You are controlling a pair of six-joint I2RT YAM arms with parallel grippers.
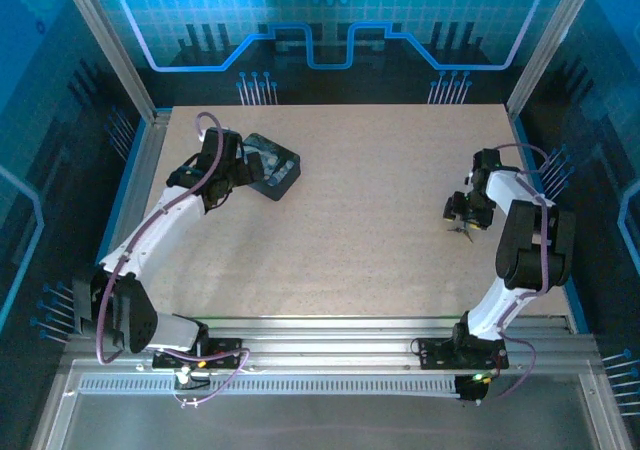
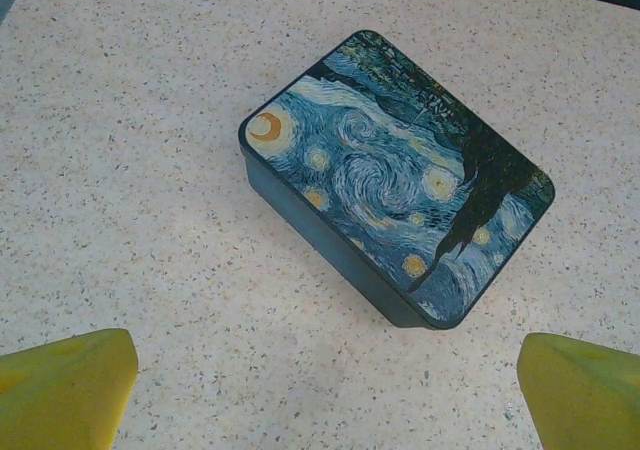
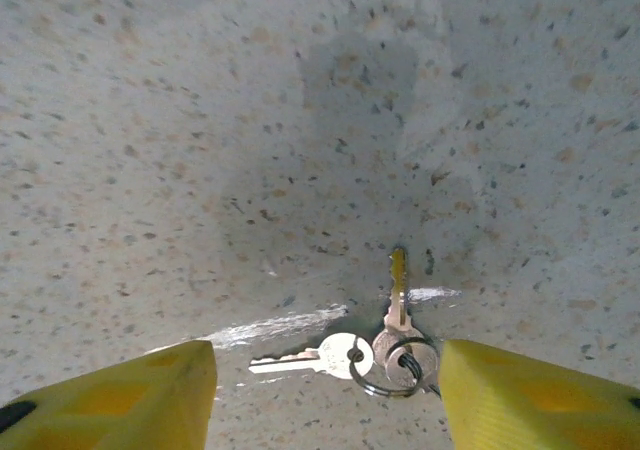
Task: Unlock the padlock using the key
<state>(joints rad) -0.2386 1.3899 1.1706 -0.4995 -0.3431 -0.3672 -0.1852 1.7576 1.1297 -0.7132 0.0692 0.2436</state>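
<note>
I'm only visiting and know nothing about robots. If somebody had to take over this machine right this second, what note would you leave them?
Left gripper: open and empty, facing the painted tin without touching it. The tin is closed.
Right gripper: open, low over the table. The keys lie on their ring between its fingers, not yet gripped.
Done: the right arm is lined up on the keys; nothing is picked up or unlocked.
Left: close on a key, lift it, bring it to the padlock, push it in and turn.
</note>
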